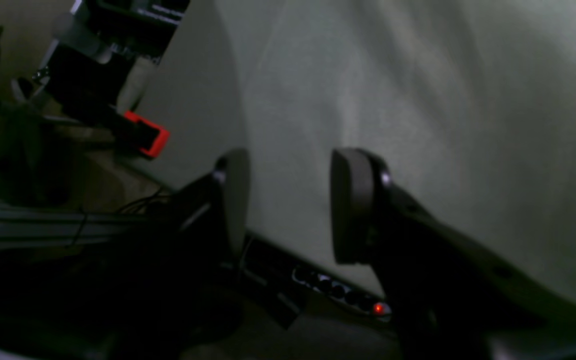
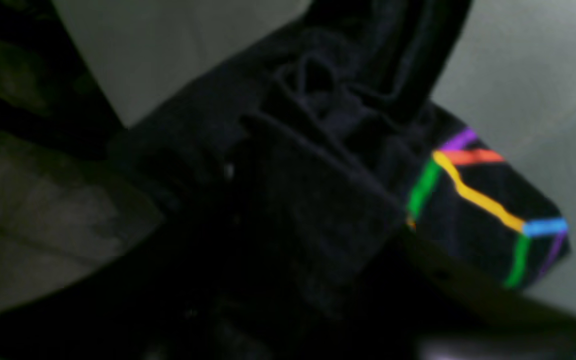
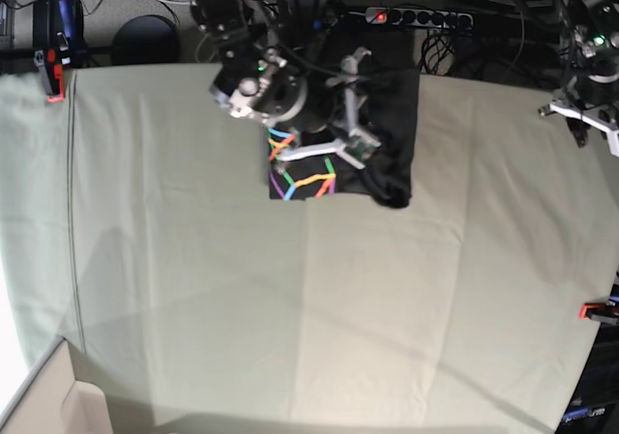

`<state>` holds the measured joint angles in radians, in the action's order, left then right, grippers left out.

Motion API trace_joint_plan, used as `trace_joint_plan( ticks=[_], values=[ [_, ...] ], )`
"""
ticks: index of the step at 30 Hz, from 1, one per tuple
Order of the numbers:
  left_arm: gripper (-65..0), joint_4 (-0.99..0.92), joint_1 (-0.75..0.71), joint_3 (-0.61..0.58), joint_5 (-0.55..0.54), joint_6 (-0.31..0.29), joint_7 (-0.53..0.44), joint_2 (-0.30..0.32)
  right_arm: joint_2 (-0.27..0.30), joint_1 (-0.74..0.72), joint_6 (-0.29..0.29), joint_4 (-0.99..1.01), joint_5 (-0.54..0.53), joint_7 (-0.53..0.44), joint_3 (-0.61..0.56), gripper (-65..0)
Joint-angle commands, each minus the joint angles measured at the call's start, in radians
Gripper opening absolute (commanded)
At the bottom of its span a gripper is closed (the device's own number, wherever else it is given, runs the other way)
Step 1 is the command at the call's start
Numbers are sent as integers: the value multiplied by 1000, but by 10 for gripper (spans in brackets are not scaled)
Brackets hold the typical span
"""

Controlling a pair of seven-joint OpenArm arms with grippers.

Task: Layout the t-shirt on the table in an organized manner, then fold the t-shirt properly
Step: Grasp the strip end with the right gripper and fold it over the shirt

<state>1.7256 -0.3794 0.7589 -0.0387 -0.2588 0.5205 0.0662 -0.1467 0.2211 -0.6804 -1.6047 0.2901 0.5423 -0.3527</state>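
Table: under pale cloth | Shirt: bunched on table, near robot's side, rainbow lines visible | Left gripper: fingers are apart, released | Right gripper: over shirt, fingers hidden by dark fabric, cannot tell if grasping

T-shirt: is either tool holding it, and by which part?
The left tool holds nothing. Whether the right tool grips the t-shirt cannot be told: bunched fabric hides its fingertips.

Charcoal-black t-shirt with purple, orange, yellow, green and blue angular lines; pale grey-green table cloth
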Motion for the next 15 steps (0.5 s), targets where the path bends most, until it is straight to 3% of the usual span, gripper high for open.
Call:
trace_joint_plan(
  ticks=[1, 8, 15],
  values=[
    [-388, 14, 4, 3, -3, 3, -18, 10, -10, -2, 3, -33, -21, -21, -18, -418],
    [-388, 12, 7, 3, -3, 3, -16, 11, -10, 53, 9, -202, -22, -34, -56, -243],
    [-388, -32, 20, 6, -3, 3, -23, 13, -10, 87, 9, -305, -19, -23, -42, -240]
  ],
)
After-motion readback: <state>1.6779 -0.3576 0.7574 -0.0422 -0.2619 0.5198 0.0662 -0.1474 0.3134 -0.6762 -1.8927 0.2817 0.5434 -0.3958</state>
